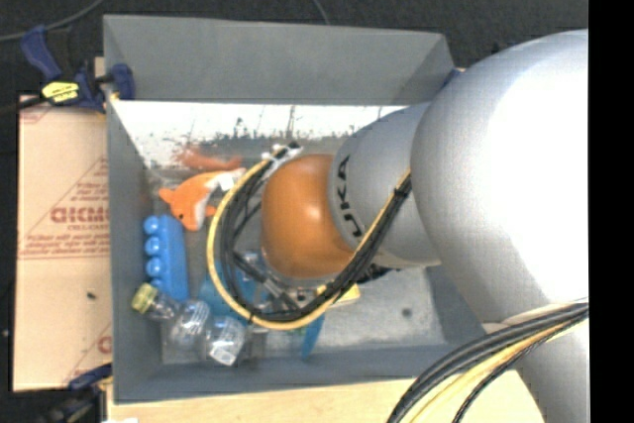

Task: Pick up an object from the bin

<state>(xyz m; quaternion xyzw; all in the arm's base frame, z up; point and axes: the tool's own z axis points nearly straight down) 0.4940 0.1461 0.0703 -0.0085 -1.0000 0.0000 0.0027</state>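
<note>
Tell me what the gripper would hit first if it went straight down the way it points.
Probably the blue piece right under the gripper, beside the clear plastic bottle in the lower-left corner of the bin; depth is unclear.

In the bin (277, 64), the fish-shaped toy (188, 199) lies near the back-left corner, and just in front of it the knobbed bar (166, 258) runs along the left wall towards the front edge. At the bar's front end sits the cap of a clear plastic bottle (146, 299), with the bottle's rounded body just to its right in the front-left corner. The arm's wrist (307, 218) hangs over the bin's middle, right of the toy and the bar, and a thin stick-like piece (309, 340) pokes out from under it towards the front wall.
</note>
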